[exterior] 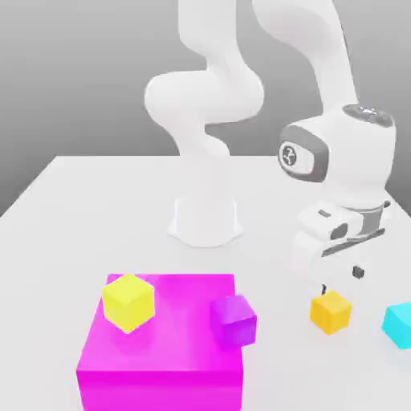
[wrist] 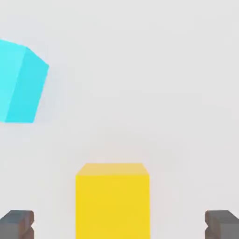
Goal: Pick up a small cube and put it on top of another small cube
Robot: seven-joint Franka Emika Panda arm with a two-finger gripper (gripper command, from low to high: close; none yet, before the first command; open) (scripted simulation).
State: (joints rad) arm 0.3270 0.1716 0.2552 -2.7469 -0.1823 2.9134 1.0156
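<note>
The small orange cube [exterior: 331,311] sits on the white table toward the exterior view's right. The small cyan cube [exterior: 399,325] rests a short way to its right, apart from it. My gripper [exterior: 339,281] hangs just above the orange cube, pointing down. In the hand view the orange cube [wrist: 112,200] lies between my two dark fingertips [wrist: 17,224], which stand wide apart and clear of its sides. My gripper [wrist: 119,226] is open and holds nothing. The cyan cube [wrist: 21,83] shows off to one side.
A big magenta block [exterior: 164,357] stands at the front in the exterior view, left of the orange cube. On it rest a yellow cube [exterior: 128,302] and a purple cube [exterior: 233,319]. The arm's white base [exterior: 205,218] rises behind it.
</note>
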